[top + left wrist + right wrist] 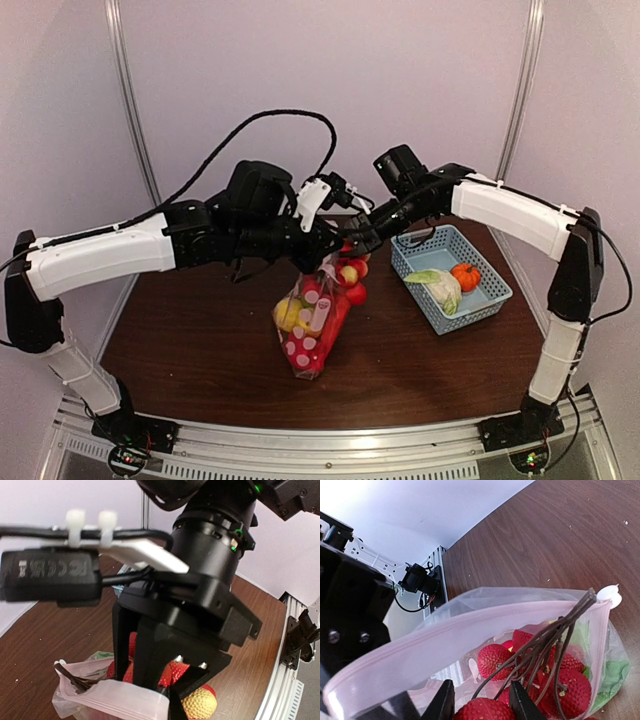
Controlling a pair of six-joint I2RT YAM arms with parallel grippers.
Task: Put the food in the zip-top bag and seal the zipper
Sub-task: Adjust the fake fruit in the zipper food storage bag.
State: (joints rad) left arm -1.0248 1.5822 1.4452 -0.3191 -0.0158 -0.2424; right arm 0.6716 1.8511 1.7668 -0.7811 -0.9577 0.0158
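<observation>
Pale lilac walls [300,60] close round a dark wooden desk [200,340]. Over its middle the bag [312,335] hangs with its dotted end low by the wood and its mouth up between the two tools. Just ahead of the right tool [482,702], lychees [492,660] on brown stems sit at the bag's mouth. One shows in the narrow gap between that tool's fingers [445,705], though I can't tell whether they press on it. The zipper [470,620] runs as a pink strip just above those fingers, its two sides apart, with a white tab [611,596] at its far end. Green leaves [615,675] lie to the right of the lychees. Lower in the bag, below both tools, is a yellow fruit [287,312]. The left tool [322,252] meets the bag's mouth from the other side; I can't tell whether it is wide or closed. Well off beyond the right tool stands a blue basket [476,314] holding a cabbage [437,287] and a pumpkin [465,276].
</observation>
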